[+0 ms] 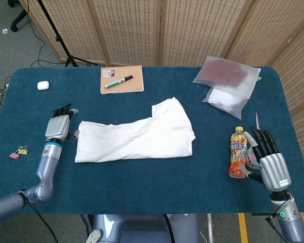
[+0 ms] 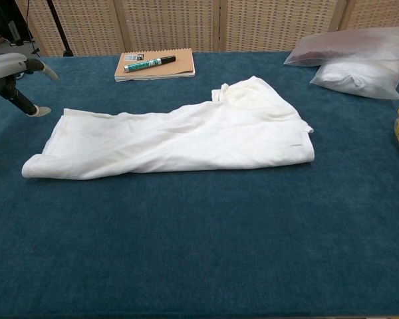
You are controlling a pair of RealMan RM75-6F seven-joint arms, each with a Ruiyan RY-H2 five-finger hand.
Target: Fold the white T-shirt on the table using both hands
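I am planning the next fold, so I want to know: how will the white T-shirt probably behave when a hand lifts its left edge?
The white T-shirt lies flat with soft wrinkles, so it will probably be floppy and sag from wherever it is gripped. It is already doubled over, so the layers may slide apart. It looks light; the left hand, open beside its edge, should lift it easily.

White T-shirt (image 1: 137, 135), partly folded into a long band, flat on the table's middle

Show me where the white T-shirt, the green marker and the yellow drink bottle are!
white T-shirt (image 1: 137, 139), head view, middle of the folded cloth.
green marker (image 1: 118, 81), head view, its barrel, on the notebook.
yellow drink bottle (image 1: 236, 152), head view, its label.
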